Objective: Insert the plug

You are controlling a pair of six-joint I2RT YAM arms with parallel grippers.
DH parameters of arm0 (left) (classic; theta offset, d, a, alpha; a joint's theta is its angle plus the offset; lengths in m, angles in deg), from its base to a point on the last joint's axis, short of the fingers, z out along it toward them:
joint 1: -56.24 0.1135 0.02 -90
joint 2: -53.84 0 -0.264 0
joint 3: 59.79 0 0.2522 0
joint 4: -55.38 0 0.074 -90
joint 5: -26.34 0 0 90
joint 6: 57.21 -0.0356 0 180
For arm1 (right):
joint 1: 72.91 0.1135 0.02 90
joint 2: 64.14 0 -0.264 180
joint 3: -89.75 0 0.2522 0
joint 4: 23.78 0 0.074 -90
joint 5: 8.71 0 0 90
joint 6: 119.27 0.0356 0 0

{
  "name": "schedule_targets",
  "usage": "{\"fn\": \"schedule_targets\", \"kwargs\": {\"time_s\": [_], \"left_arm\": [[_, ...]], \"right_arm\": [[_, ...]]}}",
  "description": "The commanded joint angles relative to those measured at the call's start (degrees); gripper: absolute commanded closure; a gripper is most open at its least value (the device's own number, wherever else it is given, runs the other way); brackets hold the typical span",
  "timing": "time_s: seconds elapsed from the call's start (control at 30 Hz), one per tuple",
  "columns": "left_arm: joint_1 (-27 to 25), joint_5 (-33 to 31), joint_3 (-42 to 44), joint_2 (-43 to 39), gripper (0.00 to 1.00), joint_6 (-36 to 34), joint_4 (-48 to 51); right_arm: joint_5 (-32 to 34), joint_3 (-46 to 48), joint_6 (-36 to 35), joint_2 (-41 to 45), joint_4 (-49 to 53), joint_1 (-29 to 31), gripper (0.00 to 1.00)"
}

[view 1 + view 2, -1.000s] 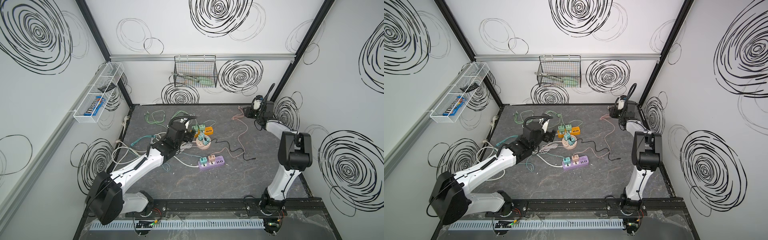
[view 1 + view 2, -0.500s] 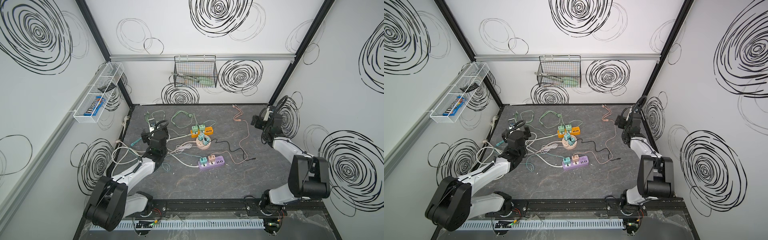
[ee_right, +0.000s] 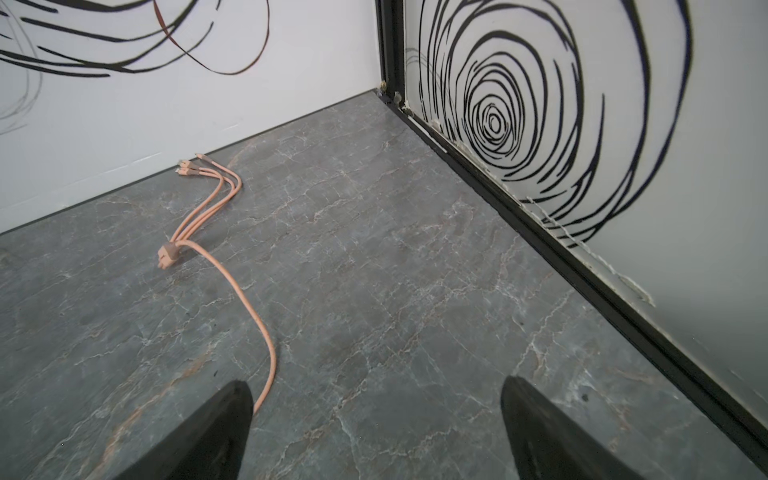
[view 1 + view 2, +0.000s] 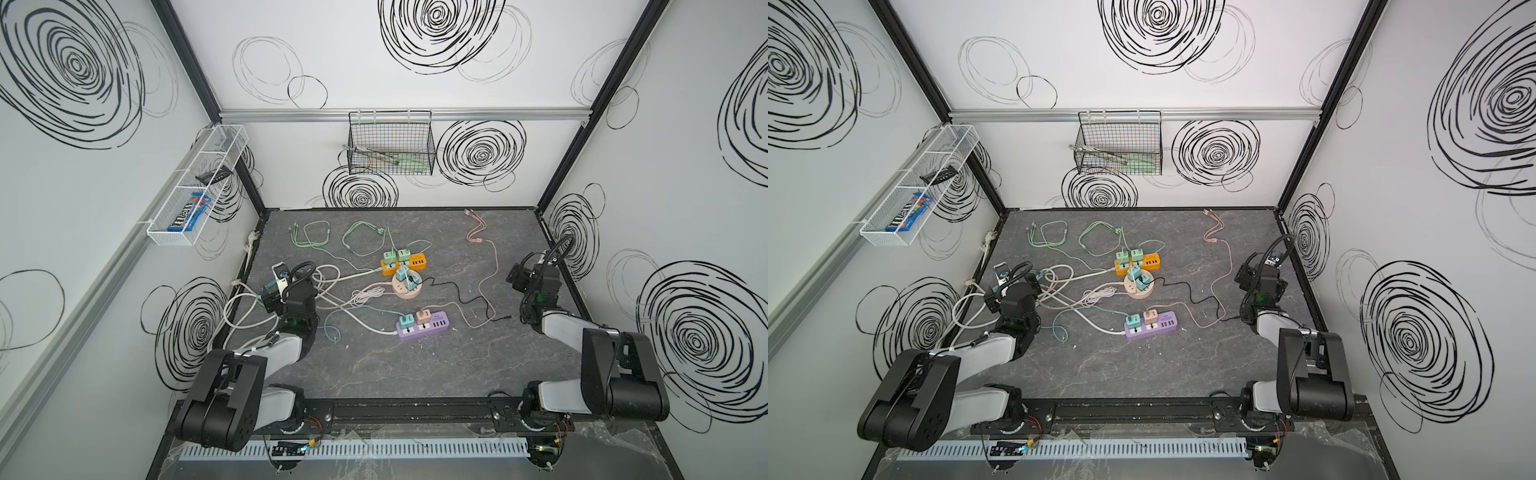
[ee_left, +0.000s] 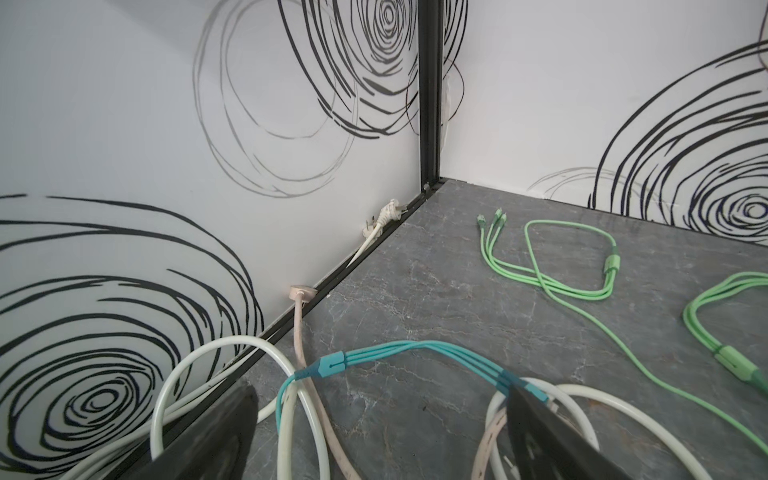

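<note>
both arms folded low at near corners; you hold nothing. left tool [image 5: 378,395] spread over teal cable [image 5: 415,347] and white loops. right tool [image 3: 378,384] spread over bare worktop [image 3: 374,249], pink cable [image 3: 271,349] beside one finger. mid-worktop: pink plug [image 4: 423,317] stands seated in purple strip [image 4: 436,325] beside teal plug [image 4: 405,321], so insertion looks done, which would explain your idle pose. farther: round strip [image 4: 409,293] and orange strip [image 4: 415,262] also filled. pink cable tips lie loose near back wall.

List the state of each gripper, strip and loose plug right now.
Left gripper, open, empty.
Right gripper, open, empty.
Purple strip, two adapters plugged in.
Orange strip, two adapters plugged in.
Round socket, adapters plugged in.
Pink cable, connector ends lying free.
White plug, unplugged.
</note>
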Motion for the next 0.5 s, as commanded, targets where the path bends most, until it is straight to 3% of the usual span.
{"fn": "schedule_targets", "kwargs": {"time_s": [0.0,0.27,0.4,0.47], "left_arm": [[1.4,8.2,-1.3,1.5,0.04,0.7,-4.9],[1.0,18.3,0.6,2.4,0.04,-6.2,-12.7],[-0.3,23.8,2.3,2.0,0.04,-8.3,-16.4],[-0.7,29.7,6.4,2.5,0.04,-9.0,-25.8]], "right_arm": [[-1.9,4.0,-3.2,-0.6,-11.2,1.4,0.03],[-11.1,16.8,-13.8,-4.2,-38.3,5.7,0.03],[-11.2,13.1,-13.1,-4.7,-31.4,5.7,0.03],[-11.1,11.2,-12.0,-5.5,-28.7,5.0,0.03]]}}
